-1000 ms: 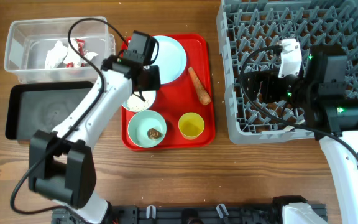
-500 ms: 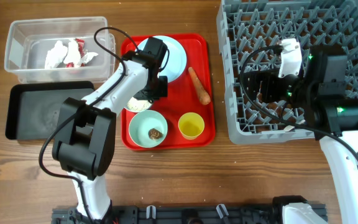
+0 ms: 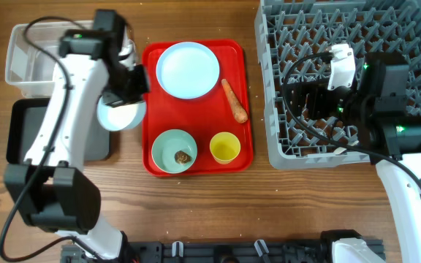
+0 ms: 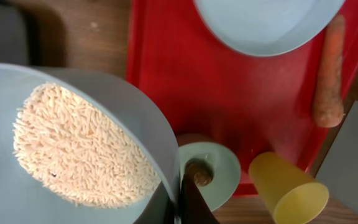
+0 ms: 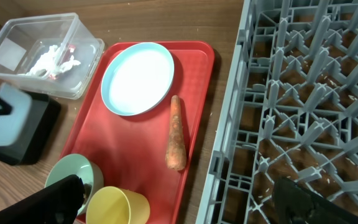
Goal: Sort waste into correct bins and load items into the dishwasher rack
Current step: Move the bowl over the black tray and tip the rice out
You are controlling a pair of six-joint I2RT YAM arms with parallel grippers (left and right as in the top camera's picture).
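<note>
Left gripper (image 4: 179, 200) clamps pale blue bowl (image 4: 132, 115) rim; bowl over black tray (image 3: 24, 123) edge.

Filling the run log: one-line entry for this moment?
left gripper: shut on small pale blue bowl of rice, at black tray edge | right gripper: open, over dishwasher rack

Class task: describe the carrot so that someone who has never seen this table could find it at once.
Find the flat red tray beside the grey rack. Along its right edge, beside the round plate, lies the carrot: the only long, orange thing there.
</note>
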